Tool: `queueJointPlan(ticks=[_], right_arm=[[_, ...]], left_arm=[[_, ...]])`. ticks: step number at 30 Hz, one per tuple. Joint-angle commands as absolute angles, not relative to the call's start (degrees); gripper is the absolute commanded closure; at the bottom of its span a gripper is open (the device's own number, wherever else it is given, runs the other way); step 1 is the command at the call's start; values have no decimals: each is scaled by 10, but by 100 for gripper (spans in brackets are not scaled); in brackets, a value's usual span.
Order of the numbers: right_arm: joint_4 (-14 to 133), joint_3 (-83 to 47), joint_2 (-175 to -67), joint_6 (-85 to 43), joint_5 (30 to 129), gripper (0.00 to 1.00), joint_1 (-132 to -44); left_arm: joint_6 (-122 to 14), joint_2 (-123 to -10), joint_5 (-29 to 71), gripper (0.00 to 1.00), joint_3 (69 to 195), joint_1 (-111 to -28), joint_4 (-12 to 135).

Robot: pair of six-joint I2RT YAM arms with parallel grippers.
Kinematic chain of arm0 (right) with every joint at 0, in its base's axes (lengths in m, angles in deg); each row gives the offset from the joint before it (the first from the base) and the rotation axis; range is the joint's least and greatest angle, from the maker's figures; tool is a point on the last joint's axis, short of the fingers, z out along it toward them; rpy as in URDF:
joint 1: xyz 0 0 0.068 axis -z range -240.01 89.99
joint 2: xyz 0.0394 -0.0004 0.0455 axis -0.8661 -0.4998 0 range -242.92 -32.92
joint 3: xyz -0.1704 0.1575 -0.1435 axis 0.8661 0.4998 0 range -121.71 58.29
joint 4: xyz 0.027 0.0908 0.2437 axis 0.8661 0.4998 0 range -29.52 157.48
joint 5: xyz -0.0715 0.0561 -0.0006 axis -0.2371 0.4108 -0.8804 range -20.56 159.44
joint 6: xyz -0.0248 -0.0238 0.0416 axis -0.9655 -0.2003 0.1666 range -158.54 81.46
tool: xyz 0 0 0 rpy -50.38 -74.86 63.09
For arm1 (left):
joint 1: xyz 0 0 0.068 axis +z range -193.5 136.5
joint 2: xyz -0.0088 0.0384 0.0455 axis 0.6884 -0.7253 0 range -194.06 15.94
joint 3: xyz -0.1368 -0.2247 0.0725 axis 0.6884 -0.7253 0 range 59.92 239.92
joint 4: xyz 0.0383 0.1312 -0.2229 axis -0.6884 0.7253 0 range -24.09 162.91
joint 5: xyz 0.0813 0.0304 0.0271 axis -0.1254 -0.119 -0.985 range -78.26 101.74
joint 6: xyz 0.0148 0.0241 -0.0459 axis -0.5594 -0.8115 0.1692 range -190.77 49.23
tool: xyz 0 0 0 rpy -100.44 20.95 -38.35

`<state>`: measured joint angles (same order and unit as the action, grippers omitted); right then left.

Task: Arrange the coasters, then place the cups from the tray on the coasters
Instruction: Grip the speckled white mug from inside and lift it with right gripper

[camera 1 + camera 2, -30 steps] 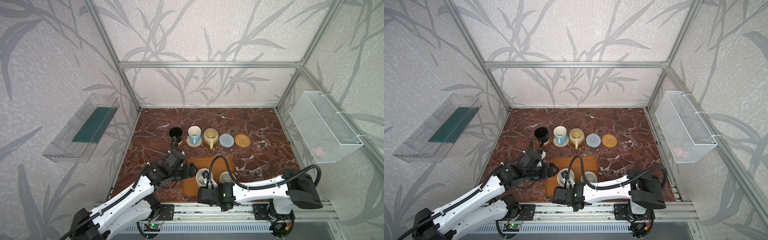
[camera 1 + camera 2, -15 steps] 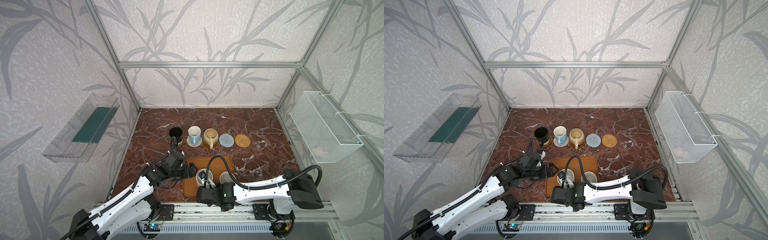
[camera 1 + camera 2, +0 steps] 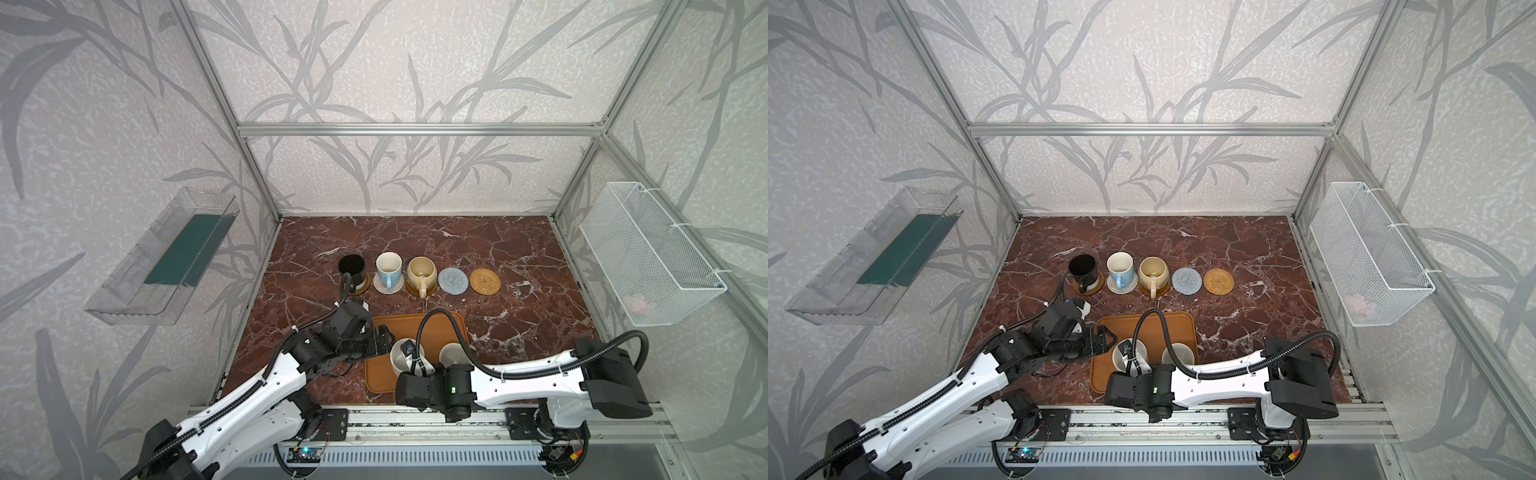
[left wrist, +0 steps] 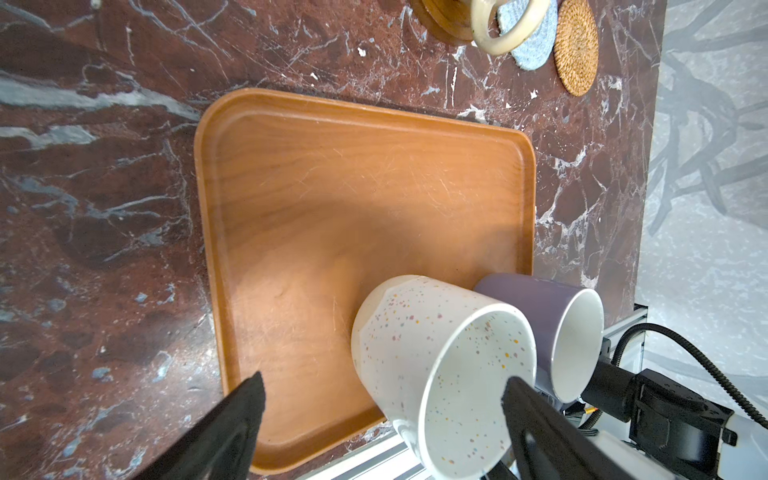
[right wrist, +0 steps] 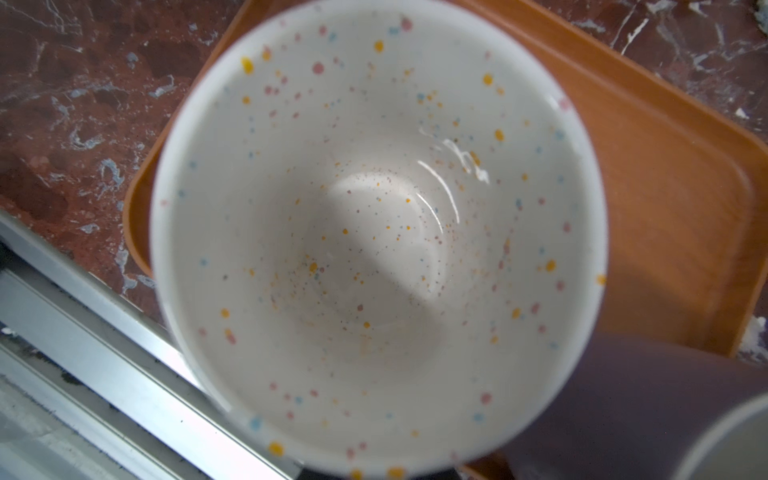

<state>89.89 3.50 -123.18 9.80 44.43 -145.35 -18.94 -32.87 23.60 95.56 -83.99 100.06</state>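
Top views: black cup, light blue cup and cream-yellow cup are seated on coasters at 12 o'clock of the tray. Grey-blue coaster and rattan coaster are left bare. Right gripper jaws are pressed together, apparently on the handle of the speckled white cup.

Left wrist view: left gripper jaws are spread, empty. Lavender cup stands on the tray. Two placements are judged outstanding.

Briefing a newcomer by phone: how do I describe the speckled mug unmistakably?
Find the orange-brown tray at the near edge of the marble table. Of its two mugs, the speckled white mug is the left one in both top views, flecked with coloured dots, unlike the lavender mug beside it.
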Motion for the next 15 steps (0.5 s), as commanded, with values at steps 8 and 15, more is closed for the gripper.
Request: queueJointPlan(ticks=[8, 15], right_arm=[[882, 31, -1148, 86, 378, 99, -1450], [872, 24, -1111, 64, 361, 100, -1436]], left_arm=[[-169, -286, 201, 8, 984, -838, 959], [-200, -265, 162, 7, 1031, -837, 976]])
